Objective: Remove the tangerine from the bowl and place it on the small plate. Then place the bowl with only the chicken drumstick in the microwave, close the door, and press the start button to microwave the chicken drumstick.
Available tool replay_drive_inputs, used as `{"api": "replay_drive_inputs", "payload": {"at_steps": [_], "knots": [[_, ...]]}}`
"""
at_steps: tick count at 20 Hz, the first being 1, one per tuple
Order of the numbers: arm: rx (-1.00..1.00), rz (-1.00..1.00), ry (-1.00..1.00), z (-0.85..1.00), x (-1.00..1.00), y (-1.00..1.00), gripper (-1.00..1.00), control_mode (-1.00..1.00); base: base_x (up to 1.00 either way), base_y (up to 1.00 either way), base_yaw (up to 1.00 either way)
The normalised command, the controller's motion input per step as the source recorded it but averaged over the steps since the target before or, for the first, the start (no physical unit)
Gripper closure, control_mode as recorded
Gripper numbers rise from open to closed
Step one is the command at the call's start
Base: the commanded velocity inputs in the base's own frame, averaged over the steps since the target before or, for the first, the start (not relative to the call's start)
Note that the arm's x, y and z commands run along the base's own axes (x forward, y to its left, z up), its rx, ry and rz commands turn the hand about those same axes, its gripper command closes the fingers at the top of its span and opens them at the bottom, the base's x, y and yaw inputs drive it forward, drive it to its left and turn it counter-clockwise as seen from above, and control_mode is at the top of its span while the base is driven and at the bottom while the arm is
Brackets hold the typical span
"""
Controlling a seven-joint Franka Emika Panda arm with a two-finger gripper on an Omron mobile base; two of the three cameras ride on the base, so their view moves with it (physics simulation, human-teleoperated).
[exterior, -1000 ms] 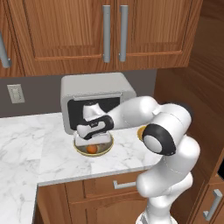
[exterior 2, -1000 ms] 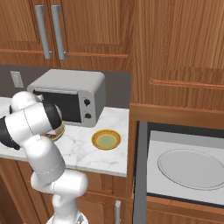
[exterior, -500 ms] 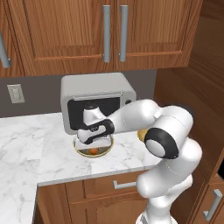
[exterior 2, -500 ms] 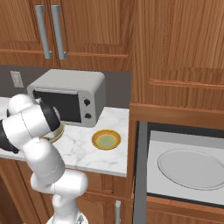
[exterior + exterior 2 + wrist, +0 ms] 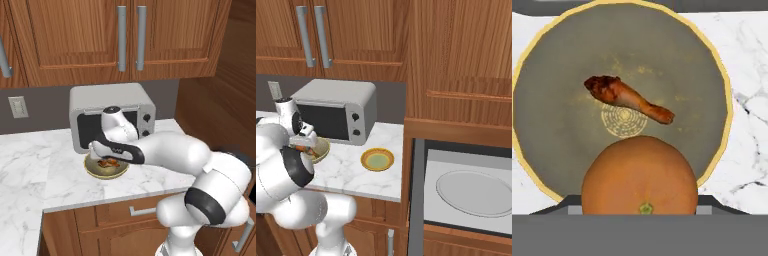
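Two pieces of food appear in the hand view: the tangerine [image 5: 639,176], held up above the bowl, and the chicken drumstick [image 5: 627,97] inside it. The tangerine sits large at the bottom of that view, right where the finger tips belong, and it hides them. The drumstick lies beyond it across the middle of the bowl, apart from the fruit. In the left base view the gripper [image 5: 106,159] is raised above the bowl [image 5: 95,171], which rests on the marble counter [image 5: 40,165] just in front of the silver two-knob toaster oven [image 5: 112,100]. The jaws appear partly closed around the tangerine, though the finger contact itself cannot be seen. In the right base view the small plate [image 5: 377,159] lies on the counter to the right of the bowl [image 5: 322,149], well apart from it, near the counter's right end.
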Motion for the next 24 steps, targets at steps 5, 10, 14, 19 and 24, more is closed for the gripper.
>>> {"api": "replay_drive_inputs", "payload": {"at_steps": [5, 10, 14, 19, 24], "knots": [[0.13, 0.0, -0.13, 0.75, -0.09, -0.85, 1.0, -1.0, 0.0, 0.0, 0.0], [0.14, 0.0, 0.0, 0.15, 0.01, -1.0, 1.0, -1.0, 0.0, 0.0, 0.0], [0.11, 0.0, 0.0, 0.0, 0.02, -1.0, 1.0, -1.0, 0.0, 0.0, 0.0], [0.06, 0.0, 0.06, 0.0, 0.14, -1.0, 1.0, -1.0, 0.0, 0.0, 0.0], [0.0, -0.02, 0.18, -0.19, 0.21, -0.89, 1.0, -1.0, 0.0, 0.0, 0.0]]}}
